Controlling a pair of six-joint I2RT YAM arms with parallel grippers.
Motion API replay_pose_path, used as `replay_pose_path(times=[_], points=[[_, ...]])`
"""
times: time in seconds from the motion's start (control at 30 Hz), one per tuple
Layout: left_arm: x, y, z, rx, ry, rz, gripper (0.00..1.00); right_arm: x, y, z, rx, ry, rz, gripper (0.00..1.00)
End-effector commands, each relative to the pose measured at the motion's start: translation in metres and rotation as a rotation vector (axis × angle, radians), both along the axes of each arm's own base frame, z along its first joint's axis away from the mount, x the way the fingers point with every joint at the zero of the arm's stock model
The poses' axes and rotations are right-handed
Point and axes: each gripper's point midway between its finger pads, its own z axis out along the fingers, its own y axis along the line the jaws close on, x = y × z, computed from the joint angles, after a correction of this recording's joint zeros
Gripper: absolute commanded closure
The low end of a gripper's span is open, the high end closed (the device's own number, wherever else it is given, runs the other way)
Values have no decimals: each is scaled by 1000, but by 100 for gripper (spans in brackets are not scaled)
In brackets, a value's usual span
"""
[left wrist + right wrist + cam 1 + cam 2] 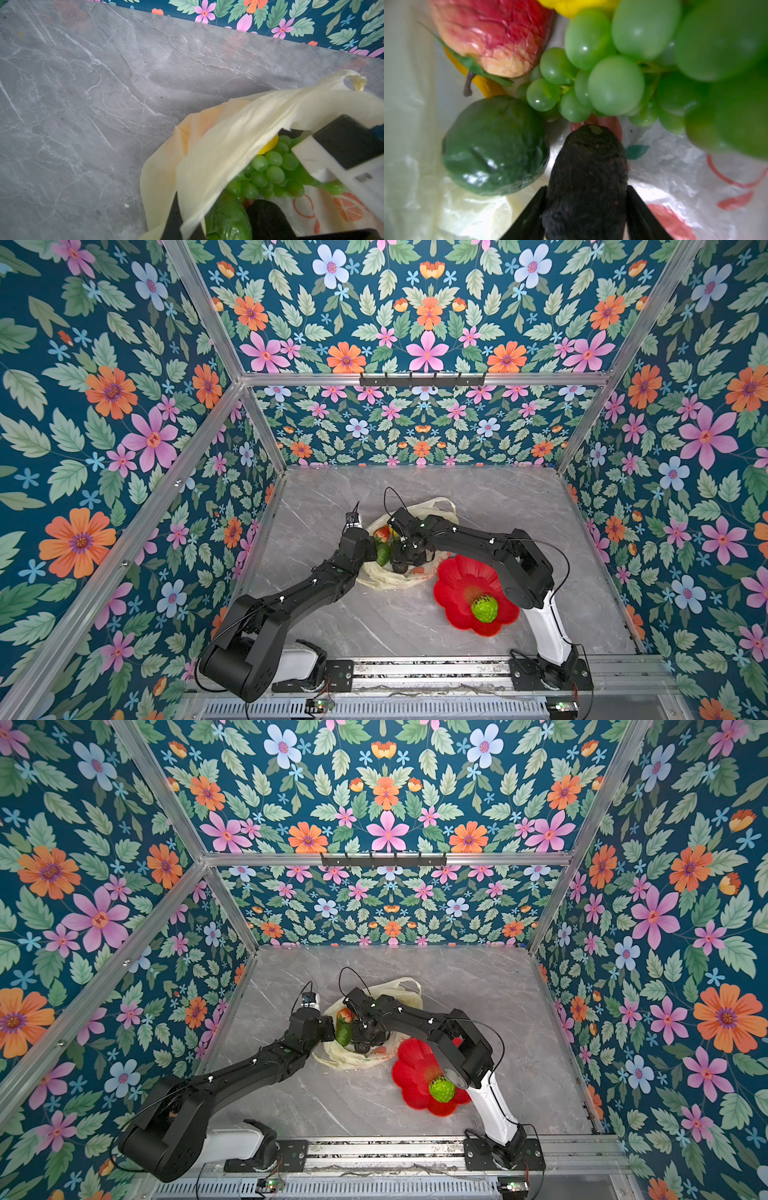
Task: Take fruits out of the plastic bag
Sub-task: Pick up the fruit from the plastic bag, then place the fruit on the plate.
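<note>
The pale yellow plastic bag [386,578] lies mid-table with its mouth held up. My left gripper [182,225] is shut on the bag's rim [228,145]. Inside the bag, my right gripper [587,187] is closing on a dark avocado [589,162], one black finger pressed against each side. Around it lie a green lime [494,145], a green grape bunch [612,79], a red fruit [492,35] and a bit of yellow lemon [577,6]. A bumpy bright green fruit [484,608] sits outside the bag in the red dish.
The red flower-shaped dish [457,585] stands right of the bag, partly under my right arm [478,541]. Grey marble table [498,497] stretches behind and to both sides, with flowered walls all round. A metal rail [415,670] runs along the front edge.
</note>
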Motion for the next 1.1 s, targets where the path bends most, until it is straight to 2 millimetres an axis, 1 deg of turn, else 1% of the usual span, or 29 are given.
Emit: replay_pose_path(times=[0.0, 0.2, 0.37, 0.47, 0.63, 0.7, 0.93, 1.0, 1.03, 1.07], points=[[2, 0, 2, -4, -10, 8, 100, 2, -4, 8, -14, -32, 6, 48], [2, 1, 3, -1, -13, 11, 100, -1, -4, 19, 3, -45, 14, 50], [1, 1, 2, 1, -10, 9, 100, -5, -8, 38, 26, -70, 25, 50], [2, 2, 2, 3, -11, 12, 100, -11, -15, 49, 30, -81, 34, 50], [2, 4, 4, 10, -15, 18, 100, -23, -34, 69, 26, -108, 45, 50], [2, 4, 3, 11, -16, 20, 100, -28, -44, 75, 14, -118, 44, 50], [2, 4, 2, 14, -14, 19, 100, -53, -85, 80, -64, -116, 37, 50], [2, 5, 2, 15, -15, 22, 100, -61, -97, 79, -87, -105, 33, 50], [2, 5, 3, 16, -16, 23, 100, -64, -101, 74, -103, -92, 32, 50], [2, 5, 3, 17, -17, 24, 100, -69, -108, 83, -95, -102, 28, 50]])
